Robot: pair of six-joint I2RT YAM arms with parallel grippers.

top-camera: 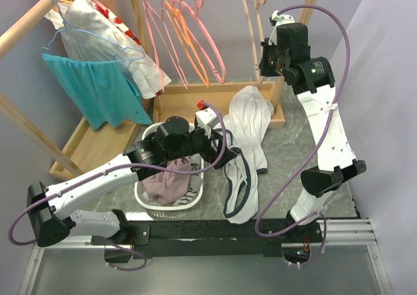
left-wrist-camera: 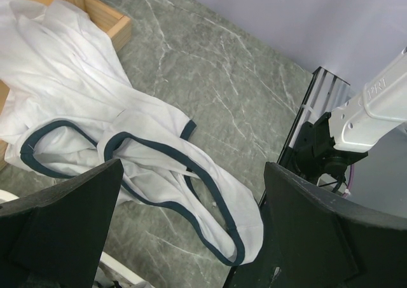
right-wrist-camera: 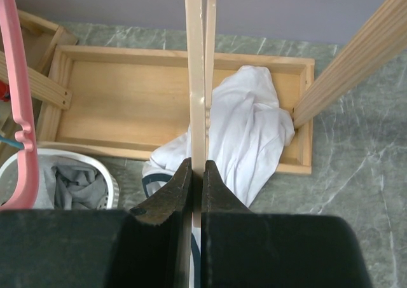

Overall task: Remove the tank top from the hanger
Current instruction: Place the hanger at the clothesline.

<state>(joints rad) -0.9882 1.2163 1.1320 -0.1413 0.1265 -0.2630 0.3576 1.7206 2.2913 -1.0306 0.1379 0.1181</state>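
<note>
1. Nearest you is the white basket [top-camera: 163, 205], holding a heap of pinkish and grey clothes [top-camera: 166, 181].
2. Just above the basket's far right rim, your left gripper [left-wrist-camera: 193, 164] is spread wide with nothing between its fingers.
3. The tank top [top-camera: 247, 132] is off the hanger and lies to the right of the basket on the grey table [top-camera: 293, 139]. Its long axis runs near to far. The navy-trimmed straps point back toward the arm bases, level with the basket, and the plain white body points away.
4. Beyond the basket sits the wooden tray [top-camera: 189, 103]. The far end of the tank top is bunched in its right corner.
5. Farthest out, up and right of the basket, your right gripper [right-wrist-camera: 197, 173] is clamped on a bare wooden hanger [right-wrist-camera: 197, 78].
</note>
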